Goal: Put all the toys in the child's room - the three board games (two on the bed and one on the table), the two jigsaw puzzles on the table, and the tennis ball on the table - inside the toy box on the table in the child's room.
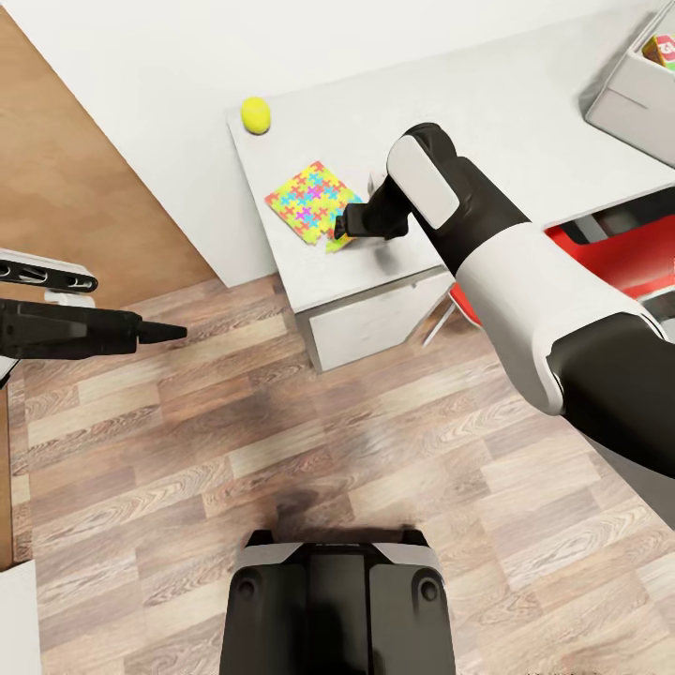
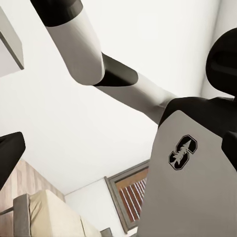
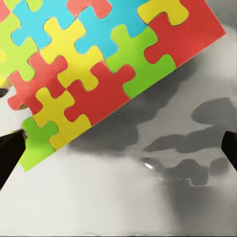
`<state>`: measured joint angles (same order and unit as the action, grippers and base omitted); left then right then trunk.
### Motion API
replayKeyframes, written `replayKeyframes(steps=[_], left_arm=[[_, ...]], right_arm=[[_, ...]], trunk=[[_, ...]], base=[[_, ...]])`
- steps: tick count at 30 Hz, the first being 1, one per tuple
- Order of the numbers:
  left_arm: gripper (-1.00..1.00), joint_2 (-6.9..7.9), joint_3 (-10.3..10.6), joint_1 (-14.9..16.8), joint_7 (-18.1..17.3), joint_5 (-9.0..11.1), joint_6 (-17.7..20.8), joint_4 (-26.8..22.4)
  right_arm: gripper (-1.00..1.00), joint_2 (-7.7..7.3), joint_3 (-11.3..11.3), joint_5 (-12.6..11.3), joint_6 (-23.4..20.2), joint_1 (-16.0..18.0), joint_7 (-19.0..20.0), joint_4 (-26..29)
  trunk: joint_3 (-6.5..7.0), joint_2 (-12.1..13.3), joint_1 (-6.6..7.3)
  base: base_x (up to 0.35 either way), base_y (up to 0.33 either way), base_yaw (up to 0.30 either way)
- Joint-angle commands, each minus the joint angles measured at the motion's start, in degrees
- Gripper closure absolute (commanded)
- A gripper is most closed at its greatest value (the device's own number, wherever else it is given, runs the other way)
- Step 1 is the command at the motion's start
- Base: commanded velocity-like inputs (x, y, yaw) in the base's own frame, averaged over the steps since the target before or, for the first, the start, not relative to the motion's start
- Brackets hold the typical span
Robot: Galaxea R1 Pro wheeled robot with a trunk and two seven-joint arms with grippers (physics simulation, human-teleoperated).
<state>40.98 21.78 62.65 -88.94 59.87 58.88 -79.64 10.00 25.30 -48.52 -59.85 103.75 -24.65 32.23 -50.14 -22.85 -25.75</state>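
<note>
We reach for the jigsaw puzzle (image 1: 312, 202) at the table (image 1: 525, 122) corner.
Our right gripper (image 1: 345, 225) hangs wide open, empty, beside its edge; next we must slide under and pinch.

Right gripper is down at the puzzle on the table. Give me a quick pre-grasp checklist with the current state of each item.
1. Right gripper at the edge of the jigsaw puzzle: ok.
2. Fingers apart, open: ok.
3. Puzzle edge between the fingers: not ok, only a corner near one finger.
4. A second puzzle underneath: cannot tell.
5. Tennis ball away from the approach: ok.
6. Left gripper out over the floor: ok.
</note>
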Motion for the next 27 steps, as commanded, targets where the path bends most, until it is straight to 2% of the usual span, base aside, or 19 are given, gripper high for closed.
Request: replayKeyframes(steps=[1,11,27], left_arm=[[-1.0,0.07,0.2,0.1,-0.3,0.1,0.6,0.0],[-1.0,0.07,0.2,0.1,-0.3,0.1,0.6,0.0],[-1.0,0.07,0.2,0.1,-0.3,0.2,0.6,0.0]], right_arm=[[-1.0,0.0,0.3,-0.8,-0.1,0.0,-0.5,-1.7],[-1.0,0.0,0.2,-0.8,-0.1,0.0,-0.5,-2.0],[-1.0,0.0,0.2,-0.6,-0.1,0.0,-0.4,-1.4]], trunk=[[-0.08,-0.1,-0.04],[-0.08,-0.1,-0.04],[-0.08,-0.1,-0.04]], base=[[-0.139,0.002,0.0],[-0.072,0.01,0.0],[-0.004,0.001,0.0]])
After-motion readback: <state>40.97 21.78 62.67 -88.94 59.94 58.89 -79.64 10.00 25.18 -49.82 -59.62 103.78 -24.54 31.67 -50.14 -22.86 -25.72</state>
